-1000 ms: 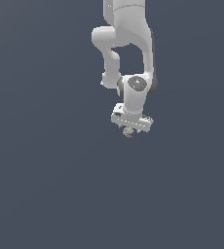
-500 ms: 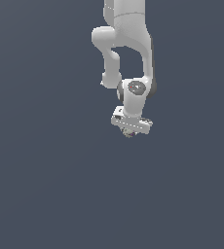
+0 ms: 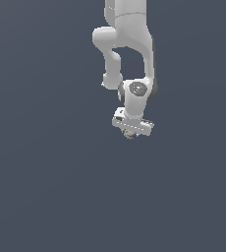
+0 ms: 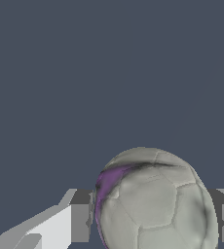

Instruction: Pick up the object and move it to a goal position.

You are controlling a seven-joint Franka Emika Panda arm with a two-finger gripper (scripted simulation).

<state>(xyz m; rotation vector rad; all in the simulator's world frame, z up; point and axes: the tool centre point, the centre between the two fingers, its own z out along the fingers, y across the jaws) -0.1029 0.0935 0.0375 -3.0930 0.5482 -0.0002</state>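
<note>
The object is a small greyish ball with a reddish-purple patch. In the exterior view the object shows as a tiny lump just under the white gripper bar. My gripper is shut on it and holds it on the ground. In the wrist view the object fills the space between my two pale fingers, which press on its sides. Its lower part is cut off by the frame edge.
The white arm hangs down from the top of the exterior view. Around it there is only a plain dark grey-blue background, with no other objects or edges in sight.
The gripper has hardly moved. It still holds the object in the same way.
</note>
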